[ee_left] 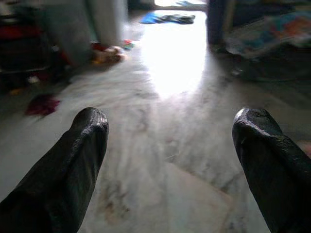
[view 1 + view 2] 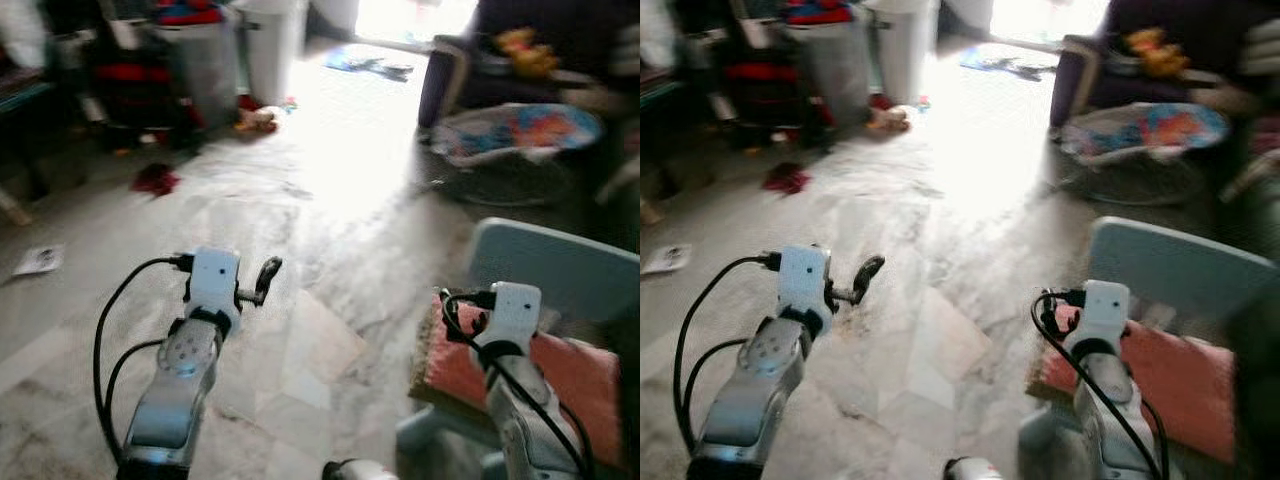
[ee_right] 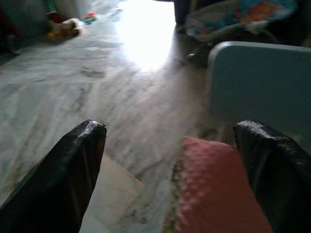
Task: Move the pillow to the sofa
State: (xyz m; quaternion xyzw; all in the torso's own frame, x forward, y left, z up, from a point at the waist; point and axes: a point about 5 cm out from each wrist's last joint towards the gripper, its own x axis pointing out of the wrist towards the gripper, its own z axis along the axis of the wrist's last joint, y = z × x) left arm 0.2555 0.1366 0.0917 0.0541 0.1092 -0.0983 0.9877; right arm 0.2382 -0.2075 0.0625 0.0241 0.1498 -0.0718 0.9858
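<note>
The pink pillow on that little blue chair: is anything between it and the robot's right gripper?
Nothing visible. The right gripper hangs open above the far left corner of the pink pillow, which lies on the light blue chair.

Floor (image 2: 330,210): polished marble, glossy, veined. Pillow (image 3: 214,194): pink cloth, nubbly matt texture. Chair (image 2: 560,265): smooth pale-blue plastic. Right gripper (image 3: 170,160) fingers (image 3: 73,170): black, finely grained, slight sheen.

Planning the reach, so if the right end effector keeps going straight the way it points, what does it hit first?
Probably the floor beyond the pink pillow, or the left edge of the pale blue chair back; depth is unclear.
</note>
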